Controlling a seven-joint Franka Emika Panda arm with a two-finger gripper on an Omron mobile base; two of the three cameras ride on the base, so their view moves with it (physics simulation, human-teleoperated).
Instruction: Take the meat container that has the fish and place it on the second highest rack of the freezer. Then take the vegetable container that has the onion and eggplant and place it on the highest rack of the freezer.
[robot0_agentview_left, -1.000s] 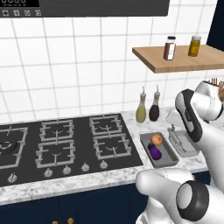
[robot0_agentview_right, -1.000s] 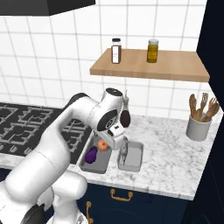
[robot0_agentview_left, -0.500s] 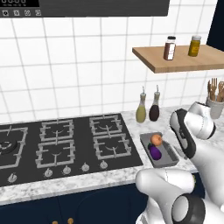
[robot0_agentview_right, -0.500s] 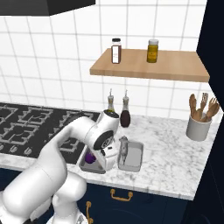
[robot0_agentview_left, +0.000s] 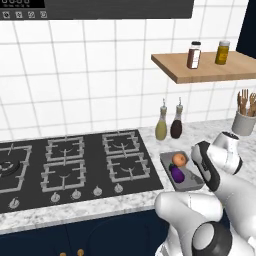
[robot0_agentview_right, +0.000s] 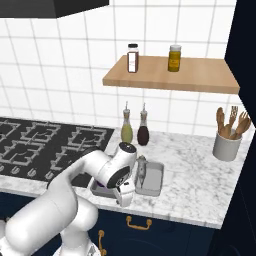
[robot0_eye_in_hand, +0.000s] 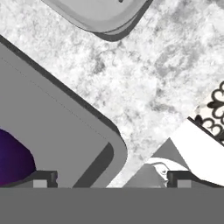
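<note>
The gripper (robot0_eye_in_hand: 111, 178), jaws spread wide, straddles the near corner rim of the vegetable container (robot0_eye_in_hand: 65, 131) beside the eggplant (robot0_eye_in_hand: 13, 159), apparently lining up a rim grasp.

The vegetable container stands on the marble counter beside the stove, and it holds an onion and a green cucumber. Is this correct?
Not quite. The vegetable container does stand on the marble counter beside the stove, and it holds the onion, but the second item is a dark-purple eggplant, not a green cucumber. The left base view shows this.
</note>
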